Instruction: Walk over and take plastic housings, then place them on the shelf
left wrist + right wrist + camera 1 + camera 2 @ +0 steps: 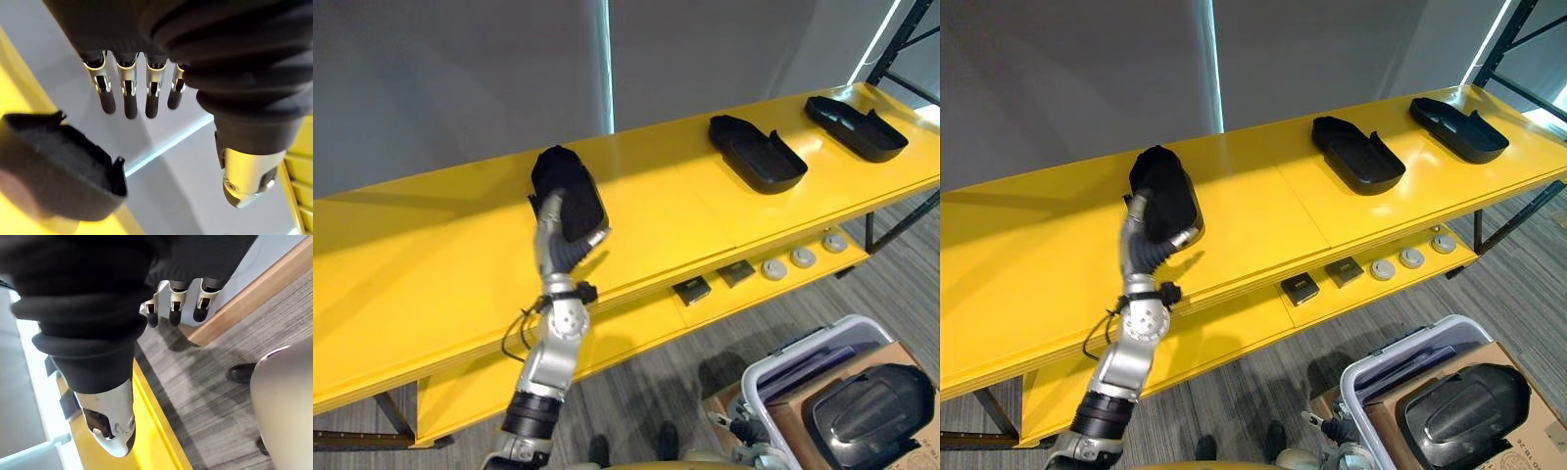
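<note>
On the shelf's [431, 255] top board, the left hand [128, 90] reaches up to the left housing [58, 171]. Its fingers are straight and spread apart, curled round nothing. The housing lies on the yellow board just beside them, and I cannot tell whether they touch. Further right on the same board lie the middle housing [756, 154] and, well apart from it, the right housing [855, 127], both hollow side up. On the lower board [641, 321] are two black squares [692, 290] and three grey discs [803, 258] in a row. Low on the right, a white bin [773, 367] holds a box [783, 413] with a fourth housing [869, 416] on top. The right hand [171, 308] hangs over the floor [205, 396], its fingers relaxed and holding nothing.
</note>
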Controlling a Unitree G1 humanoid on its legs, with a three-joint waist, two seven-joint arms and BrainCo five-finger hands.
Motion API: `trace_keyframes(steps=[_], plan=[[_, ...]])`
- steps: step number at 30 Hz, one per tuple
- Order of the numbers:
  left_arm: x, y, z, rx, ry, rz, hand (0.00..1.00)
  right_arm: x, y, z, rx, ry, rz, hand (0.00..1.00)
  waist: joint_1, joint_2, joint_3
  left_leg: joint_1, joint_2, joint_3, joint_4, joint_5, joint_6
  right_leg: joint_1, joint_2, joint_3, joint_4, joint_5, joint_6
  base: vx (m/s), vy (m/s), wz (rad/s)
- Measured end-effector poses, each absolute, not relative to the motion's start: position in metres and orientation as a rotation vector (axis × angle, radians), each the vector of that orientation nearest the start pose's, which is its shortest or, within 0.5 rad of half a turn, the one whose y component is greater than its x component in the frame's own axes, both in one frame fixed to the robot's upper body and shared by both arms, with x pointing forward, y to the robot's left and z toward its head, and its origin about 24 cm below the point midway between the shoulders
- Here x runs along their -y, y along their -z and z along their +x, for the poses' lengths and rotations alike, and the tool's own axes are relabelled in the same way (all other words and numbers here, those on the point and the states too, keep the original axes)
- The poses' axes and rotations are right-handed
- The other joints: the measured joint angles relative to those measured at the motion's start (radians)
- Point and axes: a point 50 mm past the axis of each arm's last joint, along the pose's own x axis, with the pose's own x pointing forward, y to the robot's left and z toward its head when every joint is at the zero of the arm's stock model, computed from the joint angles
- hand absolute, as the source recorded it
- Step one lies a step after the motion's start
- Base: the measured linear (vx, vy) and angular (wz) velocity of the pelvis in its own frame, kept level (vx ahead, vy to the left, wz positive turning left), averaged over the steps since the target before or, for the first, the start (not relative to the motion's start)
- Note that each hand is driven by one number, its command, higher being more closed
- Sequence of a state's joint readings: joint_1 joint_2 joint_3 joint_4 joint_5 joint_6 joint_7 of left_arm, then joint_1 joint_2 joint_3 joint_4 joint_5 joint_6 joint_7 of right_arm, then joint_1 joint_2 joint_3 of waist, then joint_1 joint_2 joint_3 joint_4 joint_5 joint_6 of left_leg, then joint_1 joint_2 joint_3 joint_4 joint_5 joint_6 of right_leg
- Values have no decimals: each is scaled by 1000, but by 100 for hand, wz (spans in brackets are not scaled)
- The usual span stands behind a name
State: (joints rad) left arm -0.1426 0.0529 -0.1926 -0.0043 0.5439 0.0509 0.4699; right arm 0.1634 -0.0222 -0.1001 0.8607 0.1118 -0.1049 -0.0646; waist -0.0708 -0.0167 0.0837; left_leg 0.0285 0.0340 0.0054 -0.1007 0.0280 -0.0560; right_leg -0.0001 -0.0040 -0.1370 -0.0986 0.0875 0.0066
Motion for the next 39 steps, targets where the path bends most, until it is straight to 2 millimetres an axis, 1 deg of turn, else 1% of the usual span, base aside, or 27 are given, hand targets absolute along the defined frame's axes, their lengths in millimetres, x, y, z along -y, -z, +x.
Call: trace_keyframes(steps=[1, 5, 8, 10, 13, 15, 20, 23, 26, 29, 34, 39], plan=[[-118, -79, 269, 271, -247, 550, 100, 183, 147, 108, -907, 270, 98, 0, 2, 0, 0, 0, 0, 1, 0, 0, 0, 0, 0, 0, 0, 0, 0, 0, 0, 0], [-112, -64, 261, 223, -179, 549, 100, 182, 147, 107, -908, 271, 100, 0, 6, -3, -2, 2, 1, 3, 0, 0, 0, 2, 0, 1, 0, 0, 1, 0, 0, 0], [-111, -52, 262, 173, -141, 568, 100, 180, 147, 106, -911, 271, 105, 0, 8, -10, -7, 2, 2, 6, 0, 0, 0, 2, 0, 1, 0, 0, 1, 0, 0, 0], [-111, -41, 262, 128, -121, 582, 100, 178, 147, 106, -911, 269, 110, 0, 8, -19, -13, 2, 2, 11, 0, 0, -1, 2, 0, 2, -1, -1, 1, 0, 0, 0], [-112, -31, 262, 85, -96, 604, 100, 178, 147, 106, -912, 273, 108, 0, 7, -26, -18, 0, 2, 15, 0, -1, -1, -2, 0, 5, -4, -8, 12, -20, 14, -4], [-113, -27, 264, 66, -94, 612, 100, 179, 147, 106, -913, 275, 106, 0, 6, -27, -19, -1, 2, 16, 0, -1, -1, -3, 0, 6, -4, -8, 12, 0, 0, 0], [-116, -29, 280, 64, -90, 645, 100, 179, 148, 105, -914, 278, 101, 0, 1, -27, -19, -2, 2, 23, 0, -1, -2, -6, 0, 8, -4, -8, 12, 0, 2, -1], [-129, -31, 289, 43, -147, 634, 100, 180, 147, 107, -911, 277, 100, 0, -5, -27, -19, -2, 2, 26, 1, -3, 1, -10, 1, 15, -4, -8, 12, 2, 12, -8], [-138, -37, 296, 41, -177, 637, 100, 180, 147, 108, -907, 274, 99, 0, -13, -27, -19, -9, 2, 28, 5, -2, 1, -21, 1, 24, -4, -7, 11, 7, 18, -7], [-145, -39, 299, 39, -200, 637, 100, 180, 147, 109, -906, 271, 100, 0, -25, -27, -19, -11, 2, 30, 5, -2, 1, -23, 1, 25, -4, 0, 1, 8, 12, -3], [-158, -43, 311, 14, -260, 619, 100, 180, 146, 111, -900, 264, 102, 0, -28, -27, -19, -8, 2, 44, 6, -2, 1, -24, 1, 32, -2, 1, 1, -1, 16, -4], [-164, -44, 313, 1, -278, 614, 100, 180, 145, 112, -895, 262, 100, 0, -29, -27, -18, -11, 2, 51, 5, -2, 2, -31, 2, 44, -4, 6, 1, -29, 17, -7]])
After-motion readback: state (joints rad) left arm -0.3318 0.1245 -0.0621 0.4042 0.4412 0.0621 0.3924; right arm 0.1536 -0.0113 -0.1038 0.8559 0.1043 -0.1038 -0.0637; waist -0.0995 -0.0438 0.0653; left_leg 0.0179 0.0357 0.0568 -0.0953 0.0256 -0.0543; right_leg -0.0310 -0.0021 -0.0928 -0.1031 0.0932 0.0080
